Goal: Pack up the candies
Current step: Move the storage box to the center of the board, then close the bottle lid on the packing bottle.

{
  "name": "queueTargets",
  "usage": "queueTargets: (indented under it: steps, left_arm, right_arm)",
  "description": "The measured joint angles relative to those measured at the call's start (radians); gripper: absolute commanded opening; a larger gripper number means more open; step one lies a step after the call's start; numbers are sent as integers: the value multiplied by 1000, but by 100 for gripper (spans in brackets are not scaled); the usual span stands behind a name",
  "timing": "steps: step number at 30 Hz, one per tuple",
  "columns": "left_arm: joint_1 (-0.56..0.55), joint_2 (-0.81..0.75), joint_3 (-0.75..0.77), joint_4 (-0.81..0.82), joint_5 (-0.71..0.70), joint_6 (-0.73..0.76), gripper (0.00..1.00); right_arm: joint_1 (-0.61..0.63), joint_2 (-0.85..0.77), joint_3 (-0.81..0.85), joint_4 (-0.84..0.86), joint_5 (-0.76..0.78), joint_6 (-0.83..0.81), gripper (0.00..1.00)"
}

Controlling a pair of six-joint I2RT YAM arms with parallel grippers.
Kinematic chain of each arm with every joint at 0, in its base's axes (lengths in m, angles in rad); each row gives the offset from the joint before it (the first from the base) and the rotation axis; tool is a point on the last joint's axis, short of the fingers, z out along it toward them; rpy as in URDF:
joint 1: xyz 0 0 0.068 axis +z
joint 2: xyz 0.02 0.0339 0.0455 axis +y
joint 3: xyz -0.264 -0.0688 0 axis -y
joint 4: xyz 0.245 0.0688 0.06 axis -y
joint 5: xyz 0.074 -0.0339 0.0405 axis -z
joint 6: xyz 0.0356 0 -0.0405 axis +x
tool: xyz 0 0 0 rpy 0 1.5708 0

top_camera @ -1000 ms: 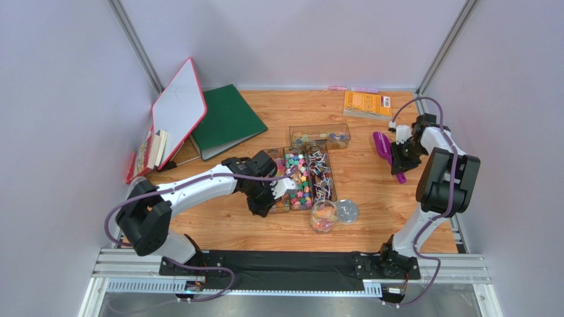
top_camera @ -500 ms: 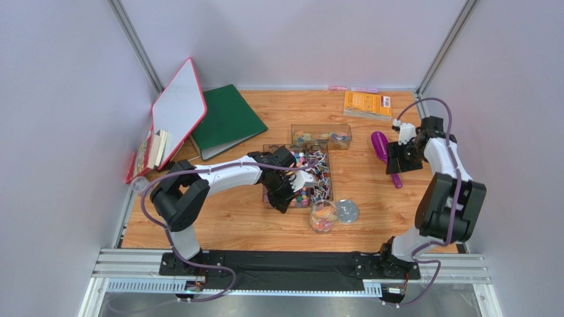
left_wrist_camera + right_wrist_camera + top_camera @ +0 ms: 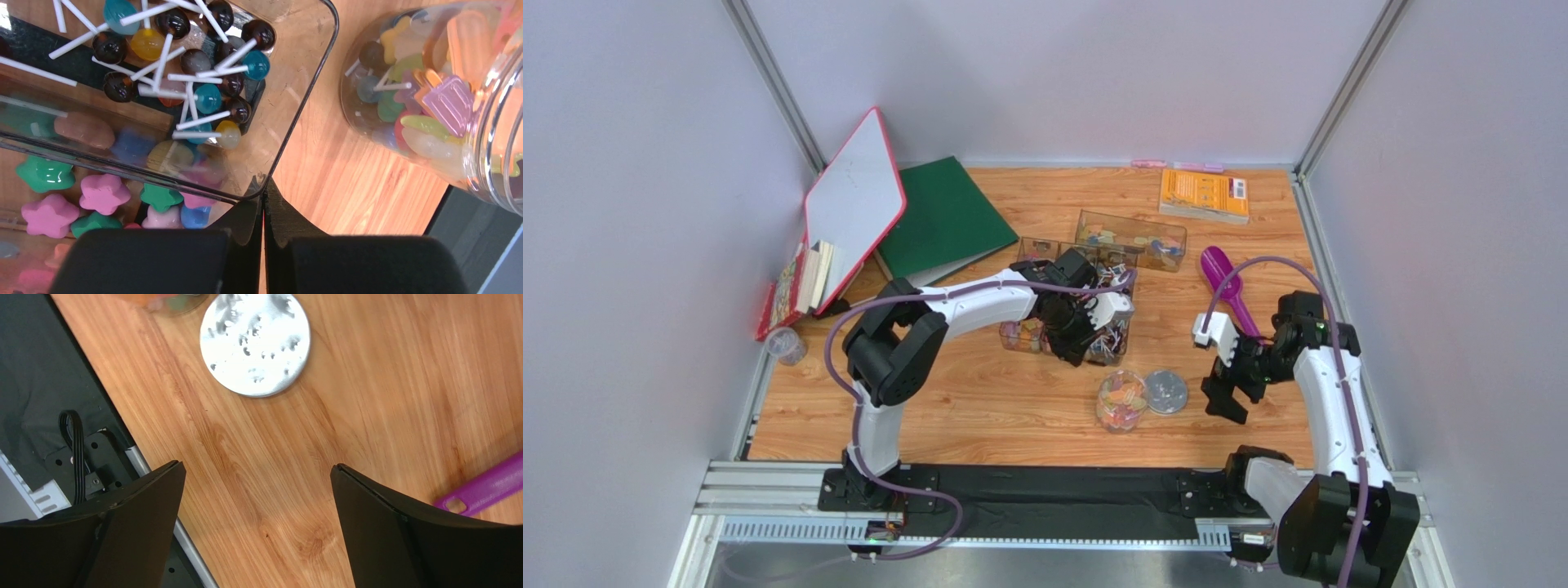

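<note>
Many unwrapped, mixed-colour candies [image 3: 1122, 407] lie in the clear round jar [image 3: 1100, 395] and clear plastic trays [image 3: 1130, 233] behind it. Left fingers [image 3: 285, 223] clenched at a tray corner; dragging could knock the jar over. Right fingers [image 3: 123, 527] released near its silver lid [image 3: 255, 343].

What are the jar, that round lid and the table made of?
Jar: clear, glossy plastic or glass; candies show through its wall.
Lid: silvery, probably metal or foil, with a mottled shine.
Table: wood or wood-look laminate, with visible grain.
</note>
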Motion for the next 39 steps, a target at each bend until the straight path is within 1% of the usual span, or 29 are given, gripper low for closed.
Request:
queueTargets:
  steps: [4, 7, 8, 9, 10, 11, 13, 14, 15, 19, 20, 23, 28, 35, 39]
  left_arm:
    - [3, 37, 54, -11, -12, -5, 0]
    - [8, 60, 95, -12, -29, -5, 1]
    - [11, 60, 104, -15, -34, -5, 18]
    - [16, 60, 114, -20, -34, -5, 29]
    - [22, 57, 126, -31, -28, -5, 36]
    - [26, 51, 132, -45, -15, -9, 47]
    - [30, 19, 134, -75, -7, -6, 55]
    - [31, -4, 133, -90, -6, -2, 64]
    - [33, -28, 133, -101, -9, 3, 65]
    - [44, -160, 129, -135, -14, 8, 67]
    - [47, -187, 128, -140, -15, 8, 69]
    - [50, -243, 116, -147, -18, 9, 69]
    - [52, -244, 76, -174, -44, 11, 68]
    - [72, -240, 74, -185, -77, 11, 68]
    - [86, -240, 74, -185, -93, 11, 67]
  right_arm:
    - [15, -4, -32, -20, -29, -129, 99]
    - [45, 0, -46, 0, -45, -183, 100]
    - [54, 3, -47, 9, -49, -191, 100]
    - [74, 13, -48, 27, -53, -196, 100]
    - [89, 22, -48, 41, -56, -198, 100]
    - [105, 34, -48, 56, -59, -200, 100]
    - [141, 72, -48, 95, -67, -199, 100]
    - [157, 95, -48, 111, -69, -198, 100]
    - [172, 120, -48, 125, -71, -197, 100]
    - [222, 206, -39, 155, -75, -197, 100]
    - [230, 220, -36, 159, -76, -197, 100]
    - [262, 270, -31, 177, -75, -198, 100]
    - [315, 310, -31, 223, -62, -197, 100]
    - [411, 336, -32, 298, -14, -189, 100]
    - [433, 343, -32, 312, 8, -187, 100]
